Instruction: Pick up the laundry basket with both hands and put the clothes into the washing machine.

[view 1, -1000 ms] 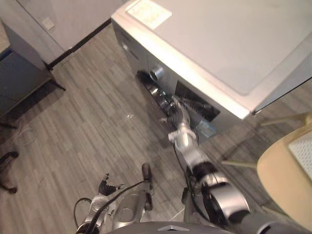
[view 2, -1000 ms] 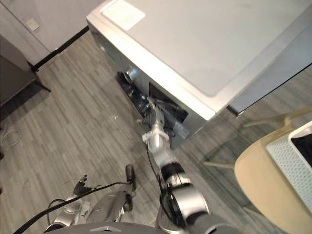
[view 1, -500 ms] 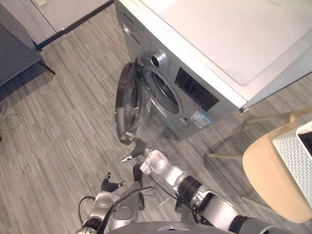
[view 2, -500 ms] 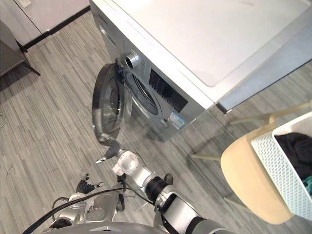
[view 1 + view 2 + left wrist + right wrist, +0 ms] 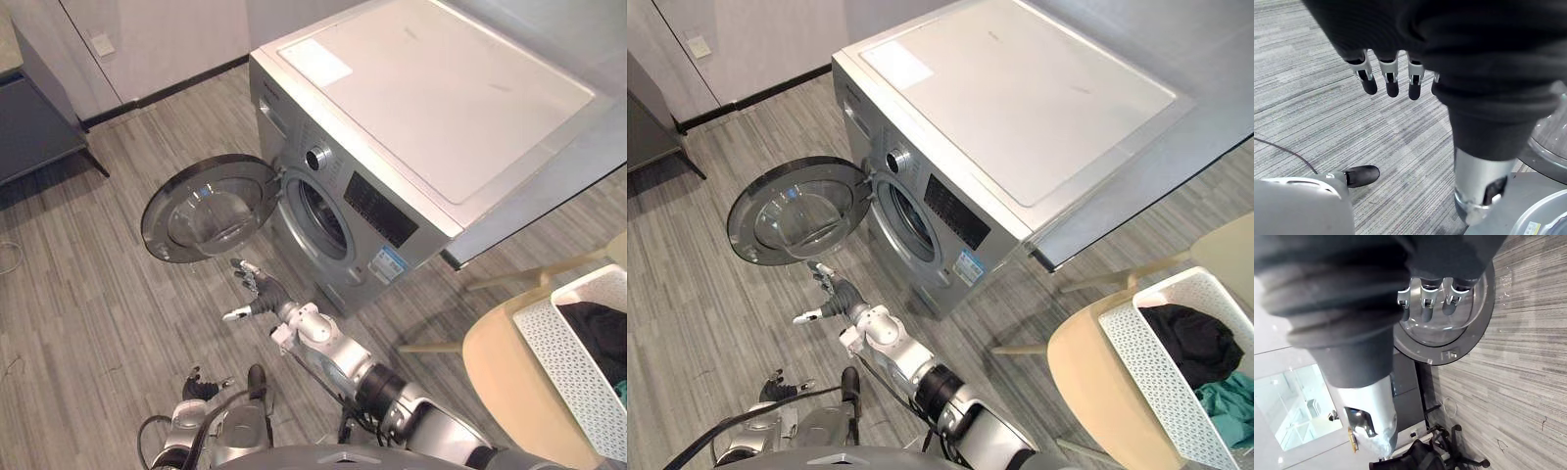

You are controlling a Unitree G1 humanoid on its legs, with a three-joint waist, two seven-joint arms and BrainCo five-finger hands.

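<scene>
The silver washing machine [image 5: 999,127] stands with its round glass door [image 5: 798,211] swung wide open to the left, so the dark drum opening [image 5: 911,213] shows. My right hand [image 5: 833,294] hovers open just below the door's edge, touching nothing; its fingers [image 5: 1425,301] hang relaxed in front of the door glass [image 5: 1459,328]. A white laundry basket [image 5: 1146,357] sits at the far right on a tan seat [image 5: 1087,392], holding black clothes [image 5: 1181,343] and a teal cloth [image 5: 1227,406]. My left hand [image 5: 1386,81] hangs low over the floor, fingers straight, empty.
A pale blue-grey wall stands beside the machine, behind the seat's pale legs [image 5: 1097,279]. A dark cabinet [image 5: 34,127] stands at the far left by the wall. Grey plank floor [image 5: 98,294] lies open in front of the machine.
The machine's door went from shut to wide open. My right hand came off the door and now sits below it. The camera has shifted, bringing the basket into view.
</scene>
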